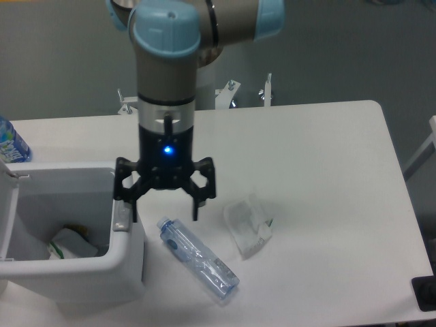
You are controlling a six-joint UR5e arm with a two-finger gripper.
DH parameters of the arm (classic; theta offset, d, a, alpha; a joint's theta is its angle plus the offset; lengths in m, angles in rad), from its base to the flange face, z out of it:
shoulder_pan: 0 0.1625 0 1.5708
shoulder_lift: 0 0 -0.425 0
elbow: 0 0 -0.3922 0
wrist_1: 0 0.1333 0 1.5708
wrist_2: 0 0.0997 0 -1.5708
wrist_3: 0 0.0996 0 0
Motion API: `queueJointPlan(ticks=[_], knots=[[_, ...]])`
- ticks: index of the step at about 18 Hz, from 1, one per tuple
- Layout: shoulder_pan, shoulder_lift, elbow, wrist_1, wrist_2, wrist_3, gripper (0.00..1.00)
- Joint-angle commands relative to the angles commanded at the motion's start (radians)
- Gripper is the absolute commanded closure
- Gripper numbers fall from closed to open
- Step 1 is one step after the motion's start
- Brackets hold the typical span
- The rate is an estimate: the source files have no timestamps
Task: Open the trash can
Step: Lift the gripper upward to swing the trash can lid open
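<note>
Beside the trash can (pixel 75 272), lid open, hangs the gripper (pixel 164 210), fingers spread.

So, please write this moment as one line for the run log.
gripper: open, empty, above bin's right rim | trash can: lid open, litter inside | clear bottle: lying on table

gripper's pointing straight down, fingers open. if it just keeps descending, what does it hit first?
Likely the trash can: the gripper hangs with its left finger over the bin's right rim by the grey tab. The right finger looks clear down to the table, just above the clear bottle. Depth is unclear from this single view.
</note>
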State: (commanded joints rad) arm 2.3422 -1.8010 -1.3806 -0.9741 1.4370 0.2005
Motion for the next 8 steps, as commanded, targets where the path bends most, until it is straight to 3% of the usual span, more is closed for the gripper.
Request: queueJointPlan(ticks=[2, 5, 8], knots=[[0.015, 0.003, -0.005, -0.017, 0.066, 0.087, 0.0], [0.048, 0.005, -0.034, -0.089, 0.183, 0.239, 0.0], [0.094, 0.005, -0.048, -0.133, 0.223, 0.4, 0.0]])
